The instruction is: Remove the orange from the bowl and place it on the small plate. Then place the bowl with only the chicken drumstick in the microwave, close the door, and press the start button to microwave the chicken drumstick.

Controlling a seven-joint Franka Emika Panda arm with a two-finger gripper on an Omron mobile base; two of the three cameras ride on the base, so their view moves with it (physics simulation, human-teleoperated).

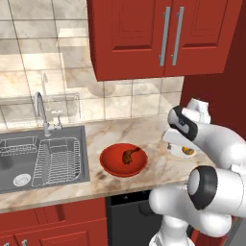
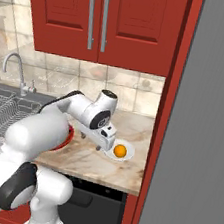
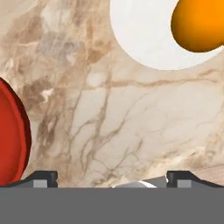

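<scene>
The orange [image 2: 120, 151] is resting on the small white plate [image 2: 128, 156] at frame centre. The gripper [image 3: 111, 180], fingers spread and empty, is hovering between plate and red bowl [image 1: 111, 165], which is holding the chicken drumstick [image 1: 129, 156].

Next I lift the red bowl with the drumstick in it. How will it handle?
The bowl looks rigid, glossy and shallow, so a rim pinch may slip. The chicken drumstick lies loose inside and would likely slide if it tilts.
</scene>
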